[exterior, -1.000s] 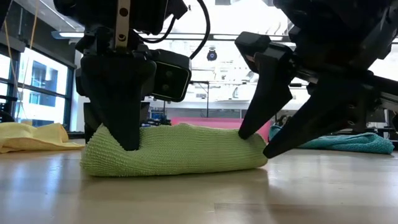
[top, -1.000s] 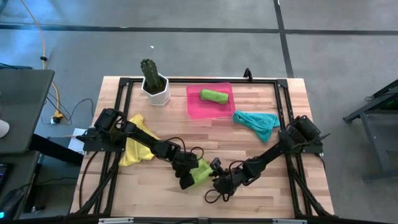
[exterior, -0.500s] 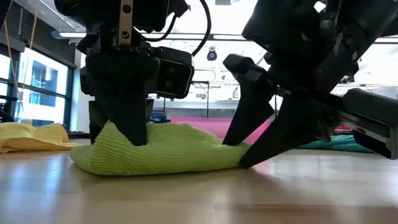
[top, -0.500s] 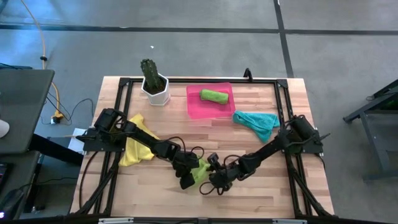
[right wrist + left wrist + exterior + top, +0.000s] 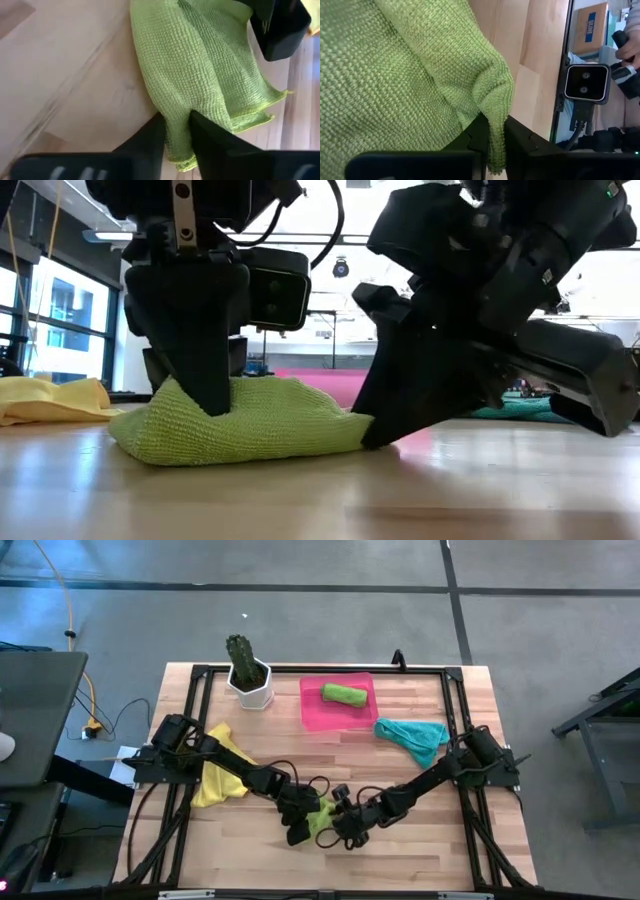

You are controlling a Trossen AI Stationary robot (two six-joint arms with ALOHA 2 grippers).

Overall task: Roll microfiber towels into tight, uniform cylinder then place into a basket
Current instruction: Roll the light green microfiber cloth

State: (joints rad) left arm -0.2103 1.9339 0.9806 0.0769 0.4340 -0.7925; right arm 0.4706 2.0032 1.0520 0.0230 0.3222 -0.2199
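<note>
Both end effectors, left (image 5: 300, 831) and right (image 5: 335, 831), pinched opposite ends of the lime green towel (image 5: 235, 420) (bunched, unrolled) lying on the desk (image 5: 420, 840).

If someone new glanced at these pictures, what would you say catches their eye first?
Probably both pincers meeting at the table's near edge on one lime green microfiber towel: the left pincer and right pincer each pinch a fold of it. Next, the bright pink plastic basket at the far side, already holding a rolled green towel, beside a white pot with a cactus.
</note>
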